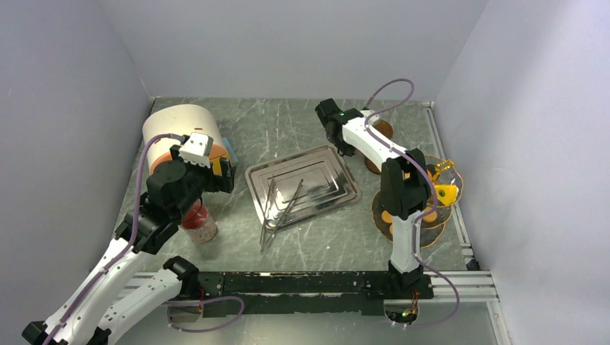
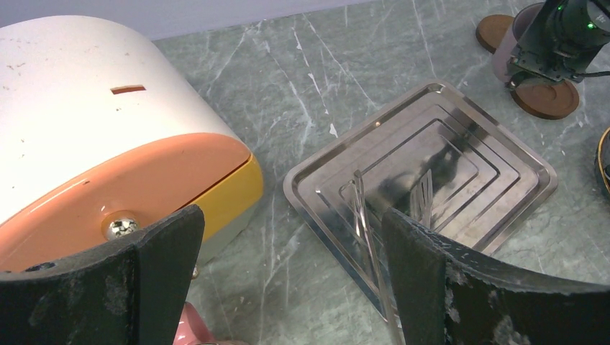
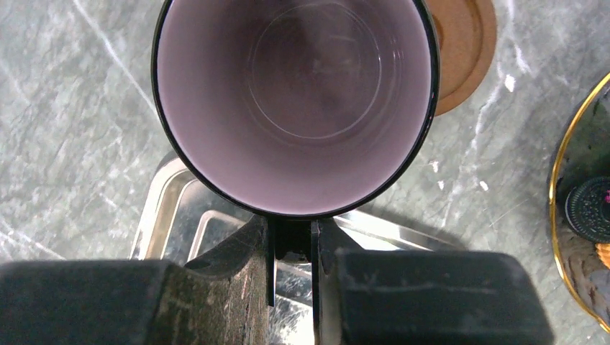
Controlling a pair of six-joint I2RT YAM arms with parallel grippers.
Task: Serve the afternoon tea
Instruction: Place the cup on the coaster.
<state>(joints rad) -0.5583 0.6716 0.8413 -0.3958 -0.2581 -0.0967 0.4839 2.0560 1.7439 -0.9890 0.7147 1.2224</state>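
The pinkish-grey mug [image 3: 295, 108] is empty and seen from above, its dark handle pinched between the fingers of my right gripper [image 3: 293, 233], which is shut on it. From above, the right gripper [image 1: 333, 122] is at the tray's far right corner, beside a brown coaster [image 1: 383, 129]. The mug [image 2: 512, 43] also shows in the left wrist view. I cannot tell whether it rests on the table. A black round treat [image 3: 591, 208] lies on a gold-rimmed dark plate [image 3: 568, 180]. My left gripper [image 2: 291, 223] hangs open and empty over the table, left of the tray.
A steel tray [image 1: 253, 180] holds metal tongs [image 1: 277, 208]. The white bread box [image 1: 180, 126] with an orange-yellow door stands far left. A red-lidded jar [image 1: 199, 223] sits under the left arm. The treat plate [image 1: 378, 208] is at right, with a second coaster [image 1: 372, 167] near it.
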